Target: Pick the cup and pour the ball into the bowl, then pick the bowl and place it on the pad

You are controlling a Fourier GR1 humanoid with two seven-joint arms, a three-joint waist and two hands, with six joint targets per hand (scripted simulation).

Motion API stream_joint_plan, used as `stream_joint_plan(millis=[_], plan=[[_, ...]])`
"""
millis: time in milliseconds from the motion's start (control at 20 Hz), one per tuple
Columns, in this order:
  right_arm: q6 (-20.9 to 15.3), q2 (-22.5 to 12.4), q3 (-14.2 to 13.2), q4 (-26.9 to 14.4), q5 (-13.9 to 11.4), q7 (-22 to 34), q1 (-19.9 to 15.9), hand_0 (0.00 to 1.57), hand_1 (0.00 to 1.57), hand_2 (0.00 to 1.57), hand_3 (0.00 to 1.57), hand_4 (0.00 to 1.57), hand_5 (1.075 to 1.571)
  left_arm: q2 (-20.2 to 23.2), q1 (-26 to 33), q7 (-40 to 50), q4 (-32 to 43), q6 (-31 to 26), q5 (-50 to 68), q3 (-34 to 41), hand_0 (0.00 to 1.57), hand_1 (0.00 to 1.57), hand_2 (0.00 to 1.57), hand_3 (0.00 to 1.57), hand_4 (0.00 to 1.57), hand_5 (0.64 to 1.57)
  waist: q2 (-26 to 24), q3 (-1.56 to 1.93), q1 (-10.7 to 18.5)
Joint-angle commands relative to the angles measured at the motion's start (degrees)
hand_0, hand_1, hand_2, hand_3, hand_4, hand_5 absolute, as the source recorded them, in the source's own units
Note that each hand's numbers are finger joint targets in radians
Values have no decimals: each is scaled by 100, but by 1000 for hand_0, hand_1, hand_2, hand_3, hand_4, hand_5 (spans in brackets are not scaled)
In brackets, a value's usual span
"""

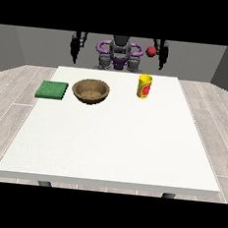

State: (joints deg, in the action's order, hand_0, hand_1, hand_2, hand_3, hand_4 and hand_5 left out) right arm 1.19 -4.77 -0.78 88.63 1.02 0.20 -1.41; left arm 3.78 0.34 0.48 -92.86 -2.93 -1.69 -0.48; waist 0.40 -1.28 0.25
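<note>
Near half of table (107,150) lay open. Obstacles sat along far side: pad (52,90), bowl (91,91) just beside it, cup (145,86) (upright) apart, gap between passable.

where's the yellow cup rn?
Front view: the yellow cup stands right of centre on the white table, right of the brown wooden bowl.

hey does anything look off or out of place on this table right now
Yes: the red ball is not in the yellow cup. It shows above the table's far edge, beside the hand at the view's right. The bowl and green pad look orderly.
</note>
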Motion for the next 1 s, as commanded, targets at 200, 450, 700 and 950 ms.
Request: stream_joint_plan(millis=[200, 450, 700, 950], plan=[[1, -266, -100, 532, 21, 520, -61, 0, 0, 0, 0, 875, 1533, 174, -14, 521, -556, 8, 76, 100, 0, 0, 0, 0, 664, 1566, -1457, 79, 46], [-238, -34, -282, 1143, 653, 2048, 557, 0, 0, 0, 0, 860, 1530, -365, 650, 2220, -1294, 648, 868, -376, 0, 0, 0, 0, 634, 1564, -2645, 128, -100], [-520, -140, -253, 2239, 648, 3008, 206, 0, 0, 0, 0, 817, 1540, -373, 272, 2801, -2105, 984, 609, -412, 0, 0, 0, 0, 600, 1563, -1992, 127, -193], [-355, -41, -220, 2546, 658, 2276, 232, 0, 0, 0, 0, 755, 1551, -321, -227, 2046, -1900, 870, 393, -152, 0, 0, 0, 0, 602, 1556, -960, 128, -395]])
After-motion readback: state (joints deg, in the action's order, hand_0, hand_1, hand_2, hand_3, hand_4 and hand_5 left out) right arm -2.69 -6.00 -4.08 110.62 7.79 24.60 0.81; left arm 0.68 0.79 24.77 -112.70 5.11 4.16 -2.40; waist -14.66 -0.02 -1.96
